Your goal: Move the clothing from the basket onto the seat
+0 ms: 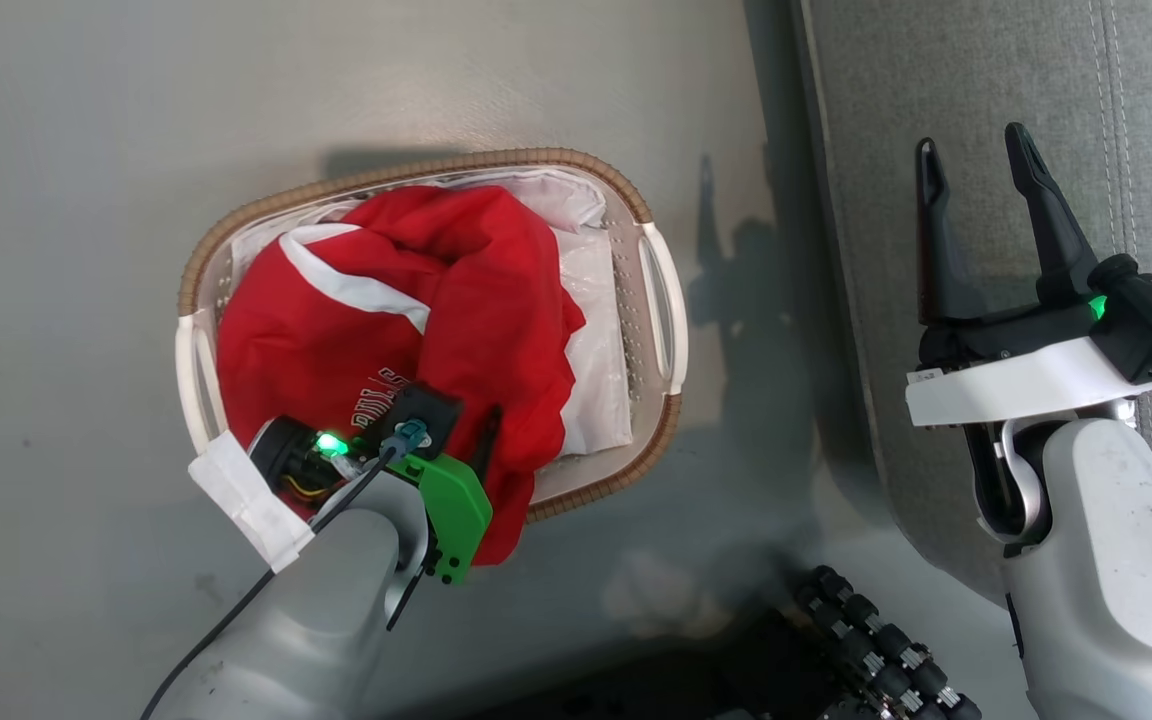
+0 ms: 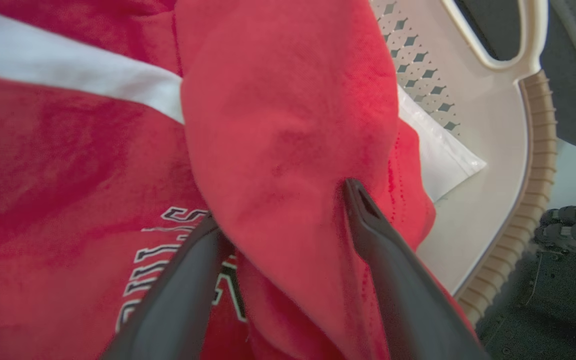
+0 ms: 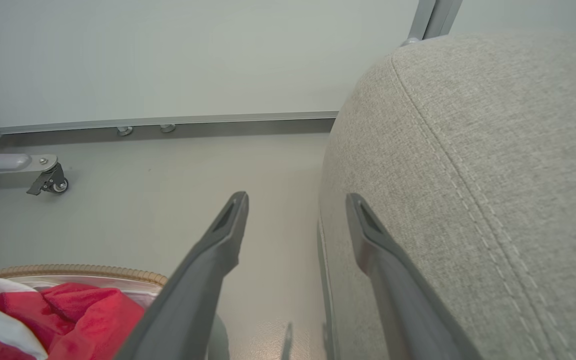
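Note:
The basket (image 1: 436,165) stands on the floor, holding the red clothing (image 1: 386,300) heaped on its white lining (image 1: 596,330). One garment (image 2: 43,175) has a white trim stripe and white lettering. A plain red fold (image 2: 288,125) lies over it. My left gripper (image 2: 280,202) is open and pushed down into the heap, with that plain fold bulging between its fingers. The grey seat (image 1: 986,80) lies to the right of the basket. My right gripper (image 1: 971,145) hovers open over the seat's left edge, nothing between its fingers (image 3: 233,215).
Grey floor (image 1: 86,150) surrounds the basket. A narrow strip of floor separates basket and seat. A pale wall with a metal baseboard (image 3: 193,122) runs behind. A caster foot (image 3: 53,182) stands at the far left. My base's black rollers (image 1: 876,640) sit near the bottom.

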Available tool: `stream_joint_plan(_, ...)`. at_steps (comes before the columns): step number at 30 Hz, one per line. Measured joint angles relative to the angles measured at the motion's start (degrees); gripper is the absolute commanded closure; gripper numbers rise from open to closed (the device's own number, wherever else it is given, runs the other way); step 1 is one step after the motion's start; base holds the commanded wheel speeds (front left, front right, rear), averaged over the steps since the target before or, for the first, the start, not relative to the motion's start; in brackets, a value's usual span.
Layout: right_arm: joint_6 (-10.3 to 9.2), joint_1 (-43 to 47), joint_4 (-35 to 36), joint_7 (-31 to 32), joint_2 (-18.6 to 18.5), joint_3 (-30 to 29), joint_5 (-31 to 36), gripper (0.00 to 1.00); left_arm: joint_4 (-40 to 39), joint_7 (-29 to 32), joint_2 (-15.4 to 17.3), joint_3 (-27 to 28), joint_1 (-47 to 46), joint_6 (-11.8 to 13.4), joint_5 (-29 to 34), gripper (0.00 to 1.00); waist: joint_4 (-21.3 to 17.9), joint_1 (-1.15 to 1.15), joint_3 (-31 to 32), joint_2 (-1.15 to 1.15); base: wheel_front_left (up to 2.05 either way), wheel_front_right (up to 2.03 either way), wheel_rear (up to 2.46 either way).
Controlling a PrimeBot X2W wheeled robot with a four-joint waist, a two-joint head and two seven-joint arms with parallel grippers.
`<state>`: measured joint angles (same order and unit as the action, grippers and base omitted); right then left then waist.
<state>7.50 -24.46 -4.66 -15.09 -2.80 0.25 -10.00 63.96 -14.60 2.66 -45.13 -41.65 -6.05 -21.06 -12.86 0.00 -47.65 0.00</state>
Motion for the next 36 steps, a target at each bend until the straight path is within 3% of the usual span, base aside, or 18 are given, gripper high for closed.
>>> stream_joint_plan(3,0.0,-0.12,0.02,0.0,0.0,0.12,-0.23,0.0,0.44,0.05,0.02,-1.0,-0.81,0.0,-0.19,0.0,-0.66,0.0,-0.68,0.0,0.0,0.0,0.0)
stream_joint_plan(4,0.0,-0.14,0.02,0.0,0.0,0.16,-0.32,0.0,0.36,0.02,0.01,-1.22,-1.03,0.0,-0.22,0.24,-0.8,0.0,-0.8,0.0,0.0,0.0,0.0)
stream_joint_plan(6,0.0,-0.15,-0.1,0.0,0.0,0.29,-0.58,0.0,-0.46,-0.11,0.03,-1.59,-1.48,0.1,-0.42,0.55,-0.99,0.0,-0.85,0.0,0.0,0.0,0.0)
stream_joint_plan(9,0.0,-0.13,-0.45,0.0,0.0,0.43,-0.69,0.0,-2.26,-0.21,0.04,-2.55,-1.52,0.26,-0.69,0.68,-0.97,0.0,-0.24,0.0,0.0,0.0,0.0)
stream_joint_plan(10,0.0,-0.03,-0.63,0.0,0.01,0.47,-0.7,0.0,-2.93,-0.37,0.02,-2.85,-1.52,0.27,-0.79,0.93,-0.89,0.0,0.09,0.0,0.0,0.0,0.0)
stream_joint_plan(11,0.0,0.06,-0.75,0.0,0.0,0.54,-0.7,0.0,-3.46,-0.37,0.02,-3.08,-1.5,0.27,-0.9,1.0,-0.82,0.0,0.38,0.0,0.0,0.0,0.0)
stream_joint_plan(24,0.0,2.82,-2.34,0.0,0.01,0.12,1.43,0.0,-12.95,-0.53,0.07,-3.11,1.86,0.77,-0.18,1.0,0.64,0.0,7.73,0.0,0.0,0.0,0.0)
stream_joint_plan(36,0.0,10.13,-4.02,0.0,0.04,-1.53,5.33,0.0,-22.28,-0.53,0.73,-0.18,7.33,0.0,2.97,1.0,3.38,0.0,19.65,0.0,0.0,0.0,0.0)
